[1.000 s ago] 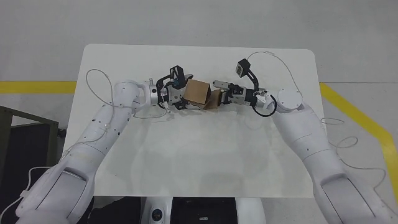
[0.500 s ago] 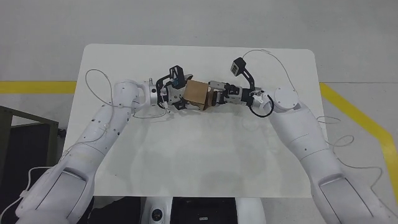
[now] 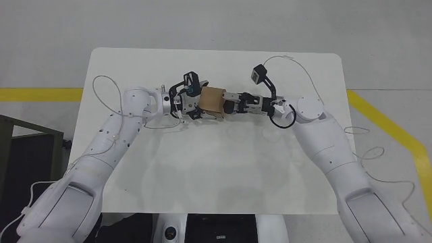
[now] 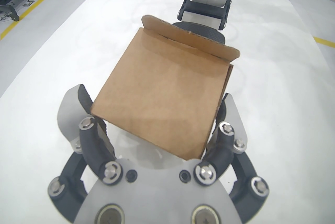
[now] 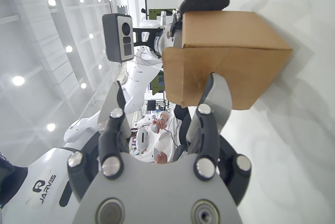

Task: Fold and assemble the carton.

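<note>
- Your left hand (image 4: 154,94) is wide open around the carton (image 4: 162,89): its two fingers (image 4: 83,104) flank the box's near end and touch both side walls, so the box is wedged between them
- From above, you can see that hand at the carton's left end and your right hand (image 3: 233,102) at its right end, with the box caught between the two
- The carton sits over the far half of the counter (image 3: 216,169), roughly midway between its left and right edges, and as far as the wrist views tell it is held up above the surface
- Your right hand is partly open; one finger (image 5: 217,96) lies flat against the carton's end face, while the other stands well apart from the box in free air
- A loose flap (image 5: 175,70) juts out past the box's edge on that end, reaching into the gap between your right hand's fingers
- In the left wrist view that flap stands a little above the top panel at the far end, and the black pad (image 4: 201,31) of your right hand is just behind it, touching or nearly so
- Every carton face you can see is plain brown cardboard
</note>
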